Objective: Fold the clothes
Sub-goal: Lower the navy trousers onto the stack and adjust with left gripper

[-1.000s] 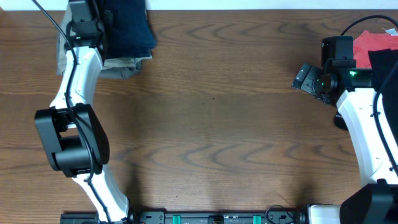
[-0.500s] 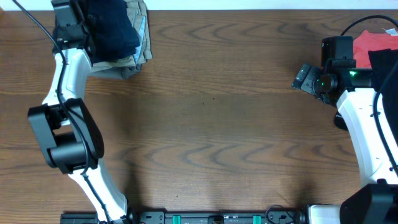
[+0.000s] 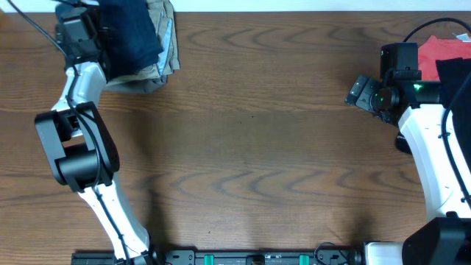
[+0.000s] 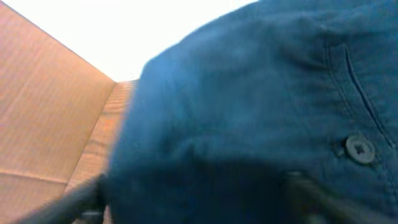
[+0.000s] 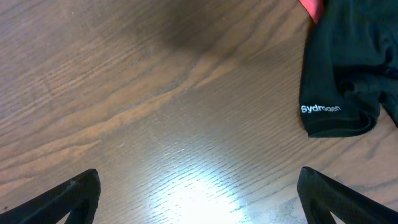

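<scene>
Overhead bright, even; soft shadows on table (image 3: 243, 147). Right wrist: glare patch near bottom centre. Left wrist: blue cloth (image 4: 249, 93) too close, blurred; far background blown white.

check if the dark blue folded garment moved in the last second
Yes. The dark blue folded garment shifted left in the overhead view, uncovering the right side of the beige clothes pile beneath it.

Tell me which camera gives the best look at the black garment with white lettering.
The right wrist view: the black garment fills its upper right corner, with the lettering visible near the hem. The overhead view catches only a dark patch of it at the right edge. The left wrist view misses it.
</scene>
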Controlling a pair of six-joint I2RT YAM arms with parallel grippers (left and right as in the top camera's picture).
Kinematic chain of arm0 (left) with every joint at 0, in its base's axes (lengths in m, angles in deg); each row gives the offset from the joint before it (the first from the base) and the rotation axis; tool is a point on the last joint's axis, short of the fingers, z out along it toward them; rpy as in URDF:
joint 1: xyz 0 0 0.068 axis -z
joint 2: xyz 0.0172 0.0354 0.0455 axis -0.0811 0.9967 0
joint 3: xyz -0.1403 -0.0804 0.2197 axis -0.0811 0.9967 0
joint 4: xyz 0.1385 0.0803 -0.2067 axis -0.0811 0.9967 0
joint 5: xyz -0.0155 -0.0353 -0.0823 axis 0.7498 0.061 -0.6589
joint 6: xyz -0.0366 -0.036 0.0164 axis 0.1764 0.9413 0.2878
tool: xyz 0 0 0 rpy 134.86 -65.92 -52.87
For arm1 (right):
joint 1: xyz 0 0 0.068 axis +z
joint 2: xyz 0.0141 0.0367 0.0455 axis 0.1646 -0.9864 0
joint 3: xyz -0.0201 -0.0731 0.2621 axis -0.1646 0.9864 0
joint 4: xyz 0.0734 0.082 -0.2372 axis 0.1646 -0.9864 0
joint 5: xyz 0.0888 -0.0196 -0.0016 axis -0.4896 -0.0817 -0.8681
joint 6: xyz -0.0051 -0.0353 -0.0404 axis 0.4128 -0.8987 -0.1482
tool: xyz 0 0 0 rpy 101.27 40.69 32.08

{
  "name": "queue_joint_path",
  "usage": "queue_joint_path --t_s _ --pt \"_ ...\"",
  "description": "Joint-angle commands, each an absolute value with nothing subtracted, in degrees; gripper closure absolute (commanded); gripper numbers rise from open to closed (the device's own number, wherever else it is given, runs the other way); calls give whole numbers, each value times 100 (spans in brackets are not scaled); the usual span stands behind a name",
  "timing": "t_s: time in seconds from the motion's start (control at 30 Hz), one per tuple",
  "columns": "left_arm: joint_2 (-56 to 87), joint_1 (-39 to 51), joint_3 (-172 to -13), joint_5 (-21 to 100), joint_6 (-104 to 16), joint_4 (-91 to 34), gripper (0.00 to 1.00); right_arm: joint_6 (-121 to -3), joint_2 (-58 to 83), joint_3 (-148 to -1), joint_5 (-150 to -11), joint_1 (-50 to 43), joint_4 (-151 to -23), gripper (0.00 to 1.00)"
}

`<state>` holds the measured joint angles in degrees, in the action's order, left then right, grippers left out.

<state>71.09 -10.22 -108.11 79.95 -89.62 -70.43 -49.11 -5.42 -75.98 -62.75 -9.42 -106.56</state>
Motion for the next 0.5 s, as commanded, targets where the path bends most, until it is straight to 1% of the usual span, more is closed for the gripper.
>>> queue_joint_path --t_s 0.0,0.17,0.33,0.37,0.4,0.47 --pt "7048 -1079 -10990 8172 -8980 -7100 2 -4869 -537 -7609 -6256 -931 -10656 1" --pt "6779 -893 -10990 8214 -8822 -7023 2 -4869 -537 -7609 -6253 -931 -10654 1" --pt "6510 -533 -10990 8201 -8062 -6785 2 -4869 -537 -7609 -6253 -931 -10654 1" --pt "6484 -461 -10990 8142 -7981 -6713 5 -4869 -537 -7609 -6256 -931 -10654 1" --pt "6484 -384 -10990 8032 -7963 -6630 19 -4869 -537 -7609 -6256 -931 -10654 1" --pt "6528 -284 -10988 7846 -7963 -6494 40 -4871 -537 -7609 -6253 -931 -10654 1"
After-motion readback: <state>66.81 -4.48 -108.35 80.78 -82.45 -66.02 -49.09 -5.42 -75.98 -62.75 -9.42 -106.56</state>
